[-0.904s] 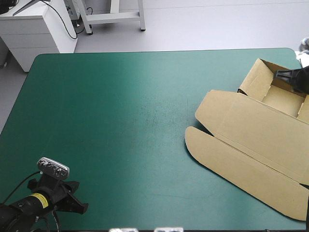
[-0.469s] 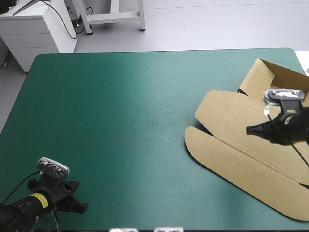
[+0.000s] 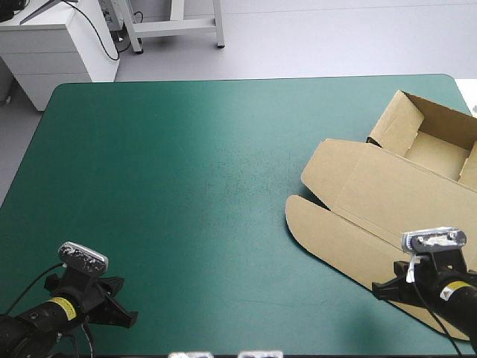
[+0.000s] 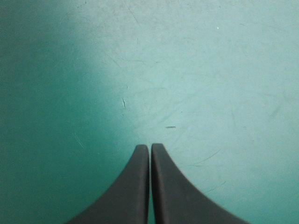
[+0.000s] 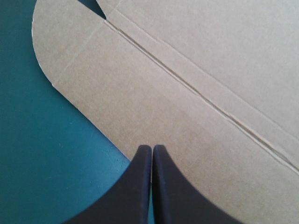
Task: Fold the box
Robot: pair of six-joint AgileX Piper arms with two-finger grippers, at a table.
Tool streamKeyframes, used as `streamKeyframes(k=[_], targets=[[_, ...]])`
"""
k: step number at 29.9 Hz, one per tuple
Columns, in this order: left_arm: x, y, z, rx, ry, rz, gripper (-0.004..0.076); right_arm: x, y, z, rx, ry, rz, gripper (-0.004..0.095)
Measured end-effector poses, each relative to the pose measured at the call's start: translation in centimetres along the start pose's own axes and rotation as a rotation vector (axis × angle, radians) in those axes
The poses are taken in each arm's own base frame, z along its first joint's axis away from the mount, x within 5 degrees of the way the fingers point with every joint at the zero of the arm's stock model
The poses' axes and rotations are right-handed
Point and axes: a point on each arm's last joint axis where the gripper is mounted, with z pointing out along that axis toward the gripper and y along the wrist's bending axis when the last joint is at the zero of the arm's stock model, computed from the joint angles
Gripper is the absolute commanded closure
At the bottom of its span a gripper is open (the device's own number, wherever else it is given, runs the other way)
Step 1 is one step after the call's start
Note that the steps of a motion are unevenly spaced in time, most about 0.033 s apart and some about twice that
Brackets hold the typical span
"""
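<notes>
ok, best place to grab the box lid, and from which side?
On the box, I'd take the rounded flap at its free outer edge, coming in from the near side of the teal-green cover. It lies flat there with nothing along that edge, and the right pincer, shut, sits over it.

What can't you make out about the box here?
- High view: the box's right side is cut off by the picture edge; the right arm covers its near corner.
- Right wrist view: only the flat lid shows; the tray lies out of frame.
- Left wrist view: only cover, no box.
</notes>
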Motion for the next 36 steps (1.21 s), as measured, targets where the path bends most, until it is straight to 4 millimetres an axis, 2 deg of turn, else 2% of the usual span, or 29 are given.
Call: streamKeyframes(k=[5, 9, 36], targets=[[0.0, 0.0, 0.0, 0.0, -0.001, 0.0, 0.0732, 2.8, 0.0, 0.7, 0.008, -0.043, -0.003, 0.0913], [0.0, 0.0, 0.0, 0.0, -0.001, 0.0, 0.0732, 3.9, 0.0, 1.0, 0.011, -0.06, -0.003, 0.0913], [-0.1, 0.0, 0.0, 0.0, -0.007, 0.0, 0.0732, 4.0, 0.0, 0.8, 0.016, -0.102, -0.002, 0.0913]])
